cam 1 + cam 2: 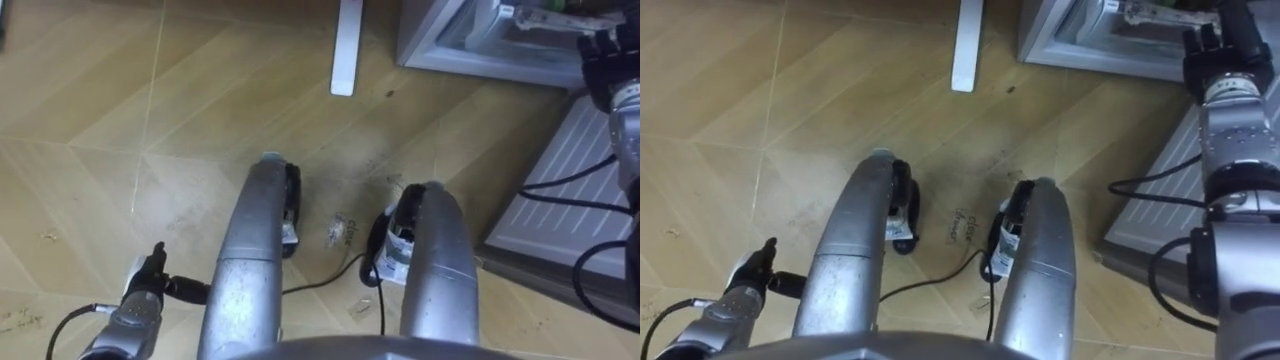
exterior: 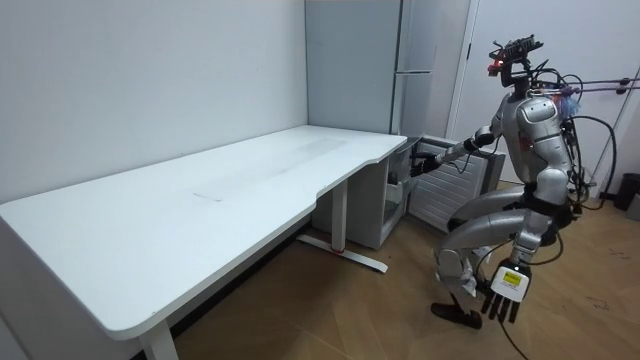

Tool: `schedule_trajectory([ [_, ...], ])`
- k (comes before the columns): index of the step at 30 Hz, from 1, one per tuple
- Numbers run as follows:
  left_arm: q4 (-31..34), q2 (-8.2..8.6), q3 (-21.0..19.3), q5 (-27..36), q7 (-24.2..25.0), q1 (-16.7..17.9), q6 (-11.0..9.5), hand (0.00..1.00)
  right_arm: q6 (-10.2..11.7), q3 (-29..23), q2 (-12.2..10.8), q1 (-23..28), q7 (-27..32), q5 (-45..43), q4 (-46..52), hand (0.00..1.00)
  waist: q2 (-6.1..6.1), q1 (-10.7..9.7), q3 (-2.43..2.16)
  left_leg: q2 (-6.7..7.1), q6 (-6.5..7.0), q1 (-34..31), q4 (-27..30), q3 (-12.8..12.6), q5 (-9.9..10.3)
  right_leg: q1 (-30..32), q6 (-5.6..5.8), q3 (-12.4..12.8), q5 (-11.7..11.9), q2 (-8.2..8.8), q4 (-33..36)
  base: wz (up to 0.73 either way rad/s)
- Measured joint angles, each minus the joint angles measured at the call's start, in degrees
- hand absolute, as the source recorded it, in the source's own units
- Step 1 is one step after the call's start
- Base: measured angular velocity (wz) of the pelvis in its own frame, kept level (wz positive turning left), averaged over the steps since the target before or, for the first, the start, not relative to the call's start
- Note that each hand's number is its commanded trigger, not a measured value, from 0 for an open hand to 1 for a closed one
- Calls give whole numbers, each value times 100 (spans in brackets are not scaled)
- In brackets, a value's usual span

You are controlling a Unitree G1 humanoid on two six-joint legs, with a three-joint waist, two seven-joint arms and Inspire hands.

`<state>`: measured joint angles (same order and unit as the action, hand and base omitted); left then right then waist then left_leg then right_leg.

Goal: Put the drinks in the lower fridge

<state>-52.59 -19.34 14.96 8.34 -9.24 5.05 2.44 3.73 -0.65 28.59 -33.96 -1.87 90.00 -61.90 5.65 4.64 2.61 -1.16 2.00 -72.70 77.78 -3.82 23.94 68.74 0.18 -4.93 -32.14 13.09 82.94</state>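
Right hand reaches the open lower fridge just ahead, its grip open; left hand dangles loose-fingered. Whether drinks are stowed, I can't tell.

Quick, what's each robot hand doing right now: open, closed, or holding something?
Left robot hand: open, hanging low, holding nothing.
Right robot hand: at the fridge, open.
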Motion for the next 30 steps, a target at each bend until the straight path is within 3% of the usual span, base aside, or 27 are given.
schedule_trajectory([
  [10,408,-69,75,114,157,369,3,0,298,357,27,0,311,43,88,0,49,89,16,97,-49,1,22,36,-31,10,-20,18,-50,96,140,5],
  [17,603,-434,74,115,485,646,24,0,512,734,29,46,629,-34,118,0,52,312,23,93,-207,30,-20,257,-116,-119,-169,-191,-120,84,148,7],
  [23,766,-507,95,230,491,866,132,0,632,1024,53,60,693,-71,118,0,37,394,33,86,-446,-1,-169,484,-250,-160,-335,-442,-165,97,90,10],
  [27,931,-509,100,226,488,1063,147,0,739,1306,46,61,781,-250,197,0,38,466,32,17,-526,16,-246,490,-295,-162,-425,-510,-176,138,67,-5],
  [30,1060,-509,102,228,485,1107,225,0,881,1482,46,61,912,-262,321,0,36,559,33,-43,-585,5,-349,520,-327,-162,-461,-696,-190,296,-18,-11],
])
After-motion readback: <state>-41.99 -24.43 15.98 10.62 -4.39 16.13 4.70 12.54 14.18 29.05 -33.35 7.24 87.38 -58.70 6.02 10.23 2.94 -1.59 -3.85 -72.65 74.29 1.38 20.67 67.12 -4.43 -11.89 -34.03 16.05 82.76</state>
